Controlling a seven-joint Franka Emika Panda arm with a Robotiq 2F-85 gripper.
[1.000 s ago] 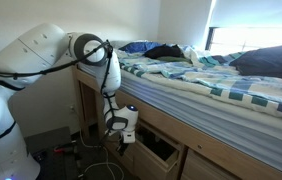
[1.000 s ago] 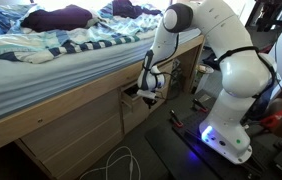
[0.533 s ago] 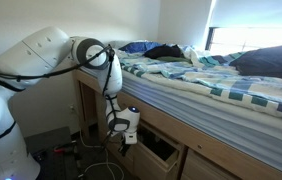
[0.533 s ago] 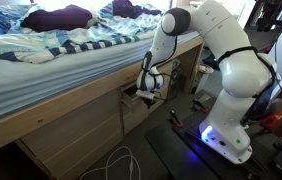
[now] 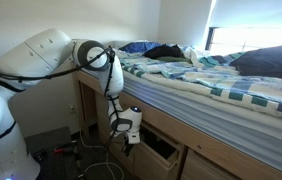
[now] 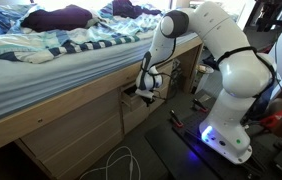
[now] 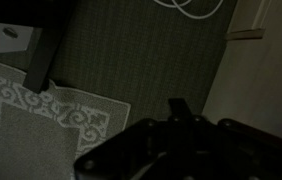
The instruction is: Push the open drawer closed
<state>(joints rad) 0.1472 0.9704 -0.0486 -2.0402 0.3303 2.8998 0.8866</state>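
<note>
The drawer (image 5: pixel 159 152) is a light-tan wooden box with a dark inside, pulled partly out of the bed base. It also shows in the exterior view from the opposite side (image 6: pixel 133 110). My gripper (image 5: pixel 129 137) hangs low at the drawer's front panel and seems to touch it (image 6: pixel 147 95). In the wrist view the fingers (image 7: pixel 178 108) show as one dark tip, pressed together and holding nothing. The tan panel (image 7: pixel 266 80) runs along the right.
A bed with a striped blanket (image 5: pixel 211 80) and dark clothes lies above the drawer. Matching wooden panels (image 6: pixel 71 135) flank it. White cables (image 6: pixel 121 162) lie on the carpet. A patterned rug (image 7: pixel 31 115) and the robot base (image 6: pixel 226 135) are close by.
My gripper has shifted slightly down and toward the bed base against the drawer front. The drawer has not visibly moved yet.
</note>
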